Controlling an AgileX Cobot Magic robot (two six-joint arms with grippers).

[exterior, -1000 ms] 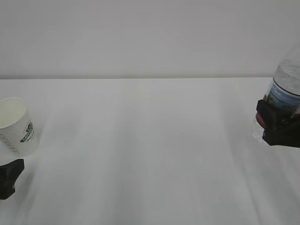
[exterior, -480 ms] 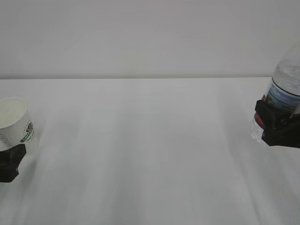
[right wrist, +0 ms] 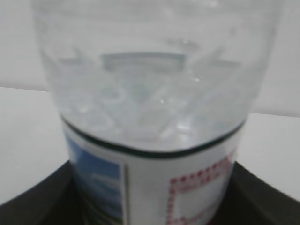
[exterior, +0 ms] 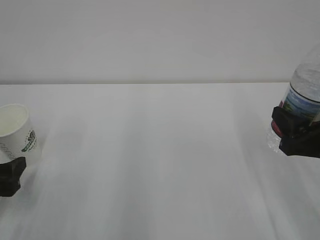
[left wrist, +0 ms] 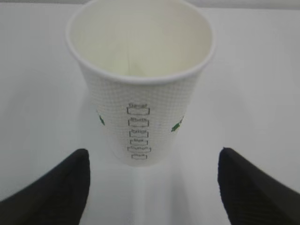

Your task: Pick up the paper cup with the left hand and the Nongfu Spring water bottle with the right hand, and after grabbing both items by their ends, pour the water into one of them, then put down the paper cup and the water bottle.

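The white paper cup (exterior: 17,132) with a green logo stands on the table at the far left, mouth up. In the left wrist view the paper cup (left wrist: 140,79) sits just beyond my left hand (left wrist: 152,187), which is open, its fingertips (left wrist: 70,183) wide apart and clear of the cup wall. At the right edge the Nongfu Spring water bottle (exterior: 302,95) leans, its top out of frame. My right hand (exterior: 295,135) is shut on its label. The right wrist view shows the bottle (right wrist: 154,93) filling the space between the fingers (right wrist: 42,201). I cannot make out any water in the cup.
The white table (exterior: 160,160) stretches between the two arms, with a plain white wall behind it. The cup stands close to the left edge of the exterior view and the bottle close to the right edge.
The left gripper's jaws have spread wider and it has shifted slightly beside the cup's base. The cup has stayed upright. The bottle and right gripper have hardly moved.
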